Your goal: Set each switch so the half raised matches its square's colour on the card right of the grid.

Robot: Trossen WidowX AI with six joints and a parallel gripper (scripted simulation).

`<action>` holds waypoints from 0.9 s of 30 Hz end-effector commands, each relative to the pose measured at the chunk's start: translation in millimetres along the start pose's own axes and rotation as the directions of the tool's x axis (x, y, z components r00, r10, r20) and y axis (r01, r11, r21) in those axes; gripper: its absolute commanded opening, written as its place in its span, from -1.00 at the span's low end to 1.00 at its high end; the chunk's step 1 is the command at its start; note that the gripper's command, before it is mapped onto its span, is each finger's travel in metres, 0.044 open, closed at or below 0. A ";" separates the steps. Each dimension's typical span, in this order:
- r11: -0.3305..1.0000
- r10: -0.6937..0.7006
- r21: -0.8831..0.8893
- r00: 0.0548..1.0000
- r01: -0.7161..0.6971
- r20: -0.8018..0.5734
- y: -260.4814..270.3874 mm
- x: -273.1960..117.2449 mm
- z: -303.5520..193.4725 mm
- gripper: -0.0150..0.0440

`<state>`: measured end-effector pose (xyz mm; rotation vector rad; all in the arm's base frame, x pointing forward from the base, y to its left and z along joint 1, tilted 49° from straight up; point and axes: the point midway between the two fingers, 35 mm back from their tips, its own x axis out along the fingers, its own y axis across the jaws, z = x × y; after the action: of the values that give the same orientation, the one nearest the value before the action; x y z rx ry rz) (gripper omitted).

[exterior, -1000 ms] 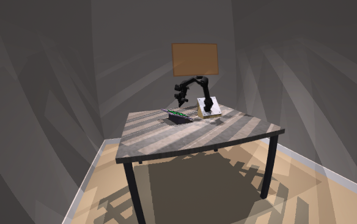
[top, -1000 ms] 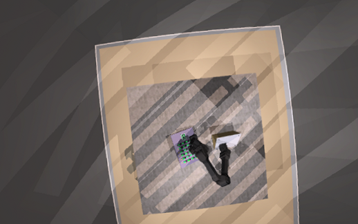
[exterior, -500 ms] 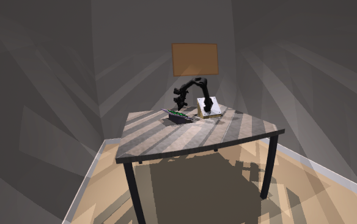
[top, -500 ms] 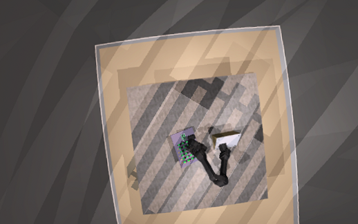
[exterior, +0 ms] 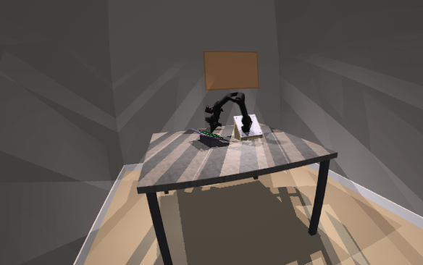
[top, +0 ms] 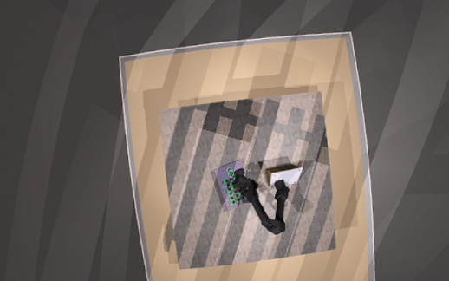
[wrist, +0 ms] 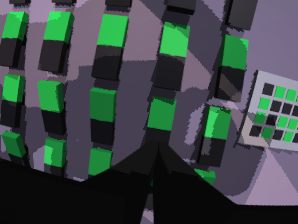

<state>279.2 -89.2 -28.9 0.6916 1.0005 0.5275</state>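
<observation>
Pinched tight with nothing between its fingers, the gripper (wrist: 152,212) hangs low over the near edge of the purple switch panel (wrist: 140,36), its dark fingertips filling the bottom of the wrist view and pointing at the second-nearest row, around the middle columns. In the exterior view the arm (exterior: 232,105) arches from its base block (exterior: 250,131) down to the panel (exterior: 214,138), which sits on the striped table (exterior: 235,159) just to the left of the base block in that view.

The rocker switches (wrist: 109,46) stand in a grid of rows and columns, each with a green half and a dark grey half. The small card (wrist: 273,111) lies at the panel's right side, a checker of green and dark squares, part of it cut off by the frame edge.

As for progress, I cannot say from these pictures how many switches already agree with the card: the card's squares are small and only partly in view, and which half of each rocker stands raised is hard to read at this angle. Closed fingers held this low suggest a press in hand or about to come on a switch in the second-nearest row, so the job looks unfinished. Any remaining mismatches have yet to be flipped, and the gripper must be lifted clear of the panel and held still.
</observation>
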 end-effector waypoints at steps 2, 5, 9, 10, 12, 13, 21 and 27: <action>1.000 0.002 0.003 1.000 -0.002 0.002 0.2 0.4 0.2 -0.49; 1.000 0.002 0.003 1.000 -0.002 0.002 0.2 0.4 0.2 -0.49; 1.000 0.002 0.003 1.000 -0.002 0.002 0.2 0.4 0.2 -0.49; 1.000 0.002 0.003 1.000 -0.002 0.002 0.2 0.4 0.2 -0.49; 1.000 0.002 0.003 1.000 -0.002 0.002 0.2 0.7 0.2 -0.49; 1.000 0.002 0.003 1.000 -0.002 0.002 0.2 0.8 0.2 -0.49; 1.000 0.002 0.003 1.000 -0.002 0.002 0.2 1.9 0.2 -0.49; 1.000 0.002 0.003 1.000 -0.002 0.002 0.3 2.7 0.2 -0.49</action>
<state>280.2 -87.8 -30.1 0.6914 1.0001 0.5274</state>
